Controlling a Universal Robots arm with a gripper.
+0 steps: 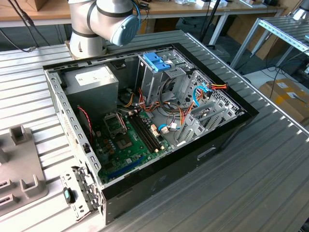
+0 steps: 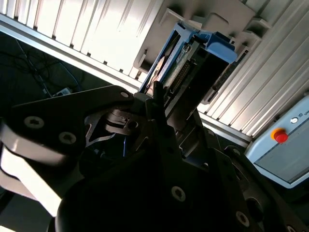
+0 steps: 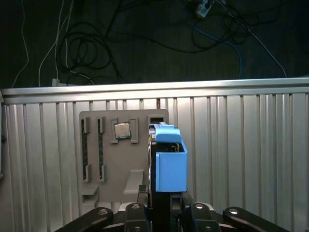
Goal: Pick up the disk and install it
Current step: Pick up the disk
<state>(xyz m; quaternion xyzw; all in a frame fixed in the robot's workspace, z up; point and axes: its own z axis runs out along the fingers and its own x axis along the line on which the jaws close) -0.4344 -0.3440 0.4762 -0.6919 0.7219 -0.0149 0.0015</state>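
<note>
In both wrist views the disk [image 3: 170,162] [image 2: 195,58] is a dark flat drive with bright blue side rails, standing on edge. My gripper [image 3: 161,197] [image 2: 158,99] is shut on its near end, one dark finger on each flat side. The disk's far end lies over the right edge of a grey holder plate [image 3: 120,159] [image 2: 217,21]; I cannot tell whether it still touches the plate. In the exterior view the open computer case [image 1: 227,137] lies on the ribbed metal table, with a tall metal drive cage [image 1: 152,82] at its back.
The holder plate carries a processor chip [image 3: 121,129] and narrow slots. The robot arm's base [image 1: 89,29] stands behind the case. The case holds a motherboard [image 1: 128,140], a power supply [image 1: 91,82] and loose cables [image 1: 203,92]. Beyond the table edge [image 3: 154,89], cables lie on the floor.
</note>
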